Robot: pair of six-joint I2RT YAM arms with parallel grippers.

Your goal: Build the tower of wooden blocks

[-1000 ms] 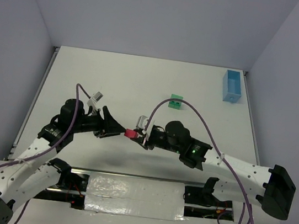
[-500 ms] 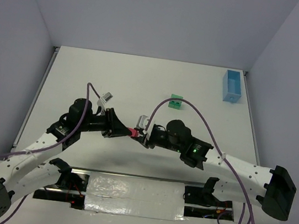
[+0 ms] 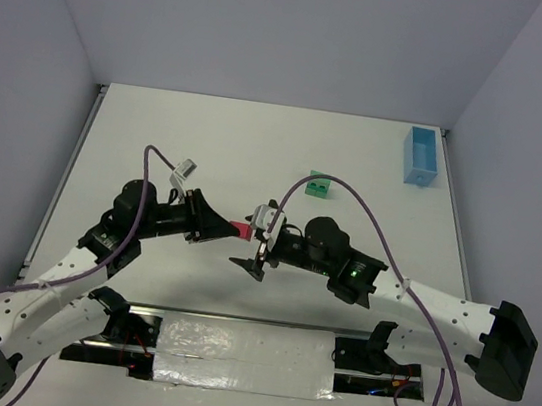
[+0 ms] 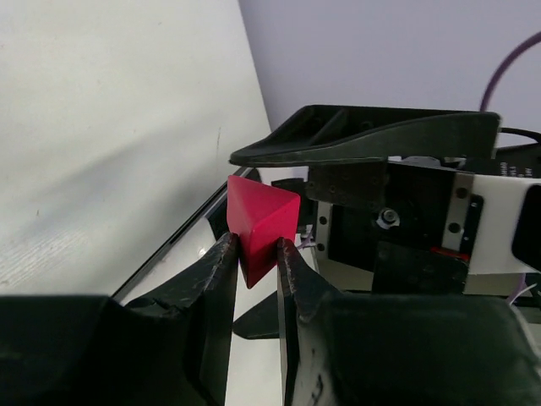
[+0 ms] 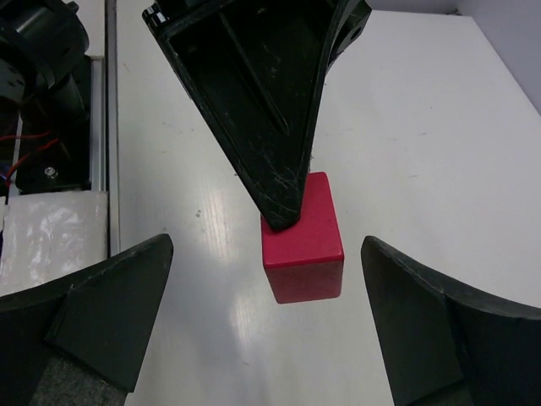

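red wedge (image 3: pixel 242 230) switched to left pincer (image 3: pixel 231 230), pinched; right pincer (image 3: pixel 254 239) spread; green blocks (image 3: pixel 319 185) beyond.

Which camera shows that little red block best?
Left wrist: the red wedge shows its sloped shape, pinched in the left gripper. Right wrist shows two flat faces; top view, only a speck.

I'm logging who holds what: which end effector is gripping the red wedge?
The left end effector: it is shut on the red wedge. The right end effector is open, spread wide on either side of the wedge and not touching it.
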